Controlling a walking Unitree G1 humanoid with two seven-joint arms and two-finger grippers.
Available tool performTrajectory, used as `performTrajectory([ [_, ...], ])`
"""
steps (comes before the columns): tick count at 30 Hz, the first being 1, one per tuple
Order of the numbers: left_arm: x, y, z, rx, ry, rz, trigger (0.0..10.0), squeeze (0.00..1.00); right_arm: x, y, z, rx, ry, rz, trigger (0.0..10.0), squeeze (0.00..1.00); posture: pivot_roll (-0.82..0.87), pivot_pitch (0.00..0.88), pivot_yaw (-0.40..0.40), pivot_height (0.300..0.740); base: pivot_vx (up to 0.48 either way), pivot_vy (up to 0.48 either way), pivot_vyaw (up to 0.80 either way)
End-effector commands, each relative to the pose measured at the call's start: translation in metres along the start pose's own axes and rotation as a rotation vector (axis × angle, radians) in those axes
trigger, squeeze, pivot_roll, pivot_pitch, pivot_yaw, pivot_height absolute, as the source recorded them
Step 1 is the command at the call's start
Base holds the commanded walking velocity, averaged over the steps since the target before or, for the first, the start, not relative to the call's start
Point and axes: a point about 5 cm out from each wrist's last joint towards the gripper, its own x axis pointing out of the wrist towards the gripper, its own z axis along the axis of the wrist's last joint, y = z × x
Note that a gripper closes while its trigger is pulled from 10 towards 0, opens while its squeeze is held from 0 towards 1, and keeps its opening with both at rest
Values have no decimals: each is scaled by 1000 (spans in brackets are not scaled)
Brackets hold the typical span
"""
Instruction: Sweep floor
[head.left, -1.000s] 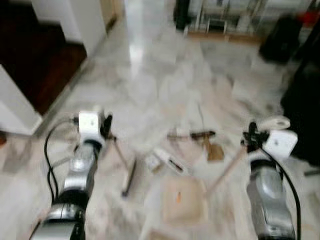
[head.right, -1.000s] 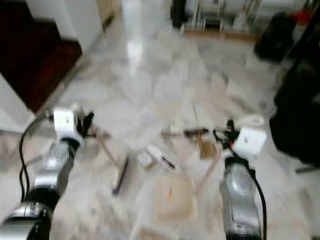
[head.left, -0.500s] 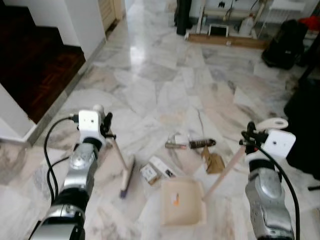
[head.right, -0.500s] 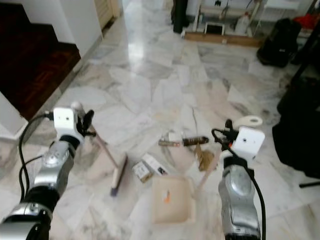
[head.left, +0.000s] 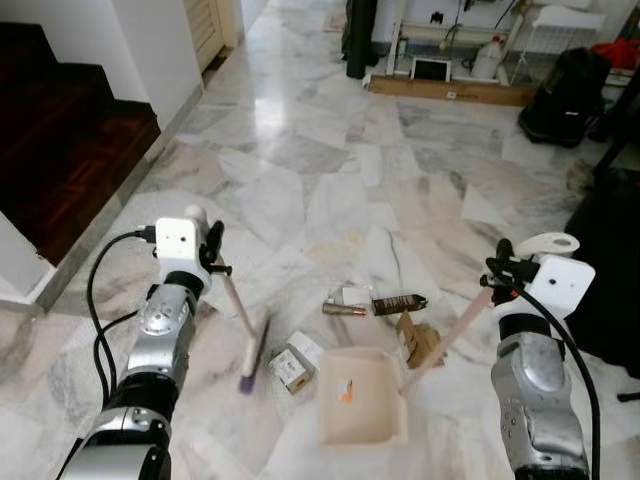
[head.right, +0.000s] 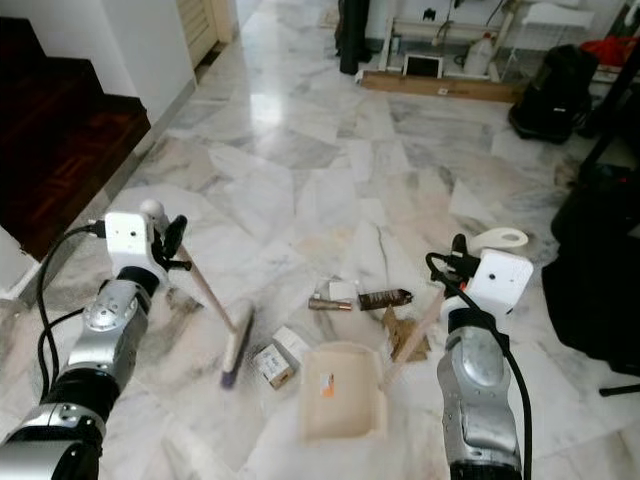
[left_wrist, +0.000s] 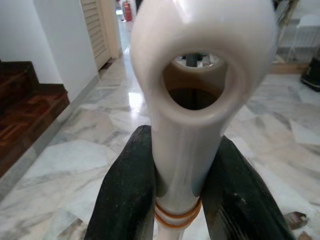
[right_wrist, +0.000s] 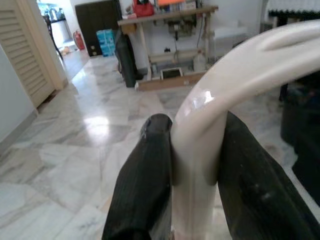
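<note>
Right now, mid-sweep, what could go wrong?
1. The small box lies beside the dustpan, off its mouth; the broom in the left gripper may push it past.
2. The dark tube looks round and could roll away.
3. The right gripper holds the dustpan's long handle at its top, so the pan may twist.

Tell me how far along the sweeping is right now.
Early on. Both tools are in hand: the left gripper is shut on the broom, the right gripper on the dustpan. The dustpan sits on the floor, nearly empty. The small box, brown tube and torn cardboard still lie outside it, unswept.
</note>
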Motion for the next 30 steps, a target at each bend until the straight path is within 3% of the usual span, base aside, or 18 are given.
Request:
performTrajectory([
  [1,2,3,8,2,-40,6,10000,0,2,0,9,14,-41,1,10000,0,33,100,19,740,0,0,0],
  [6,2,3,7,-8,-32,9,10000,0,2,0,9,14,-41,-3,10000,0,33,104,19,740,0,51,0],
  [30,3,4,9,-6,-38,4,10000,0,3,0,10,35,-54,-13,10000,0,41,94,28,740,0,353,0],
])
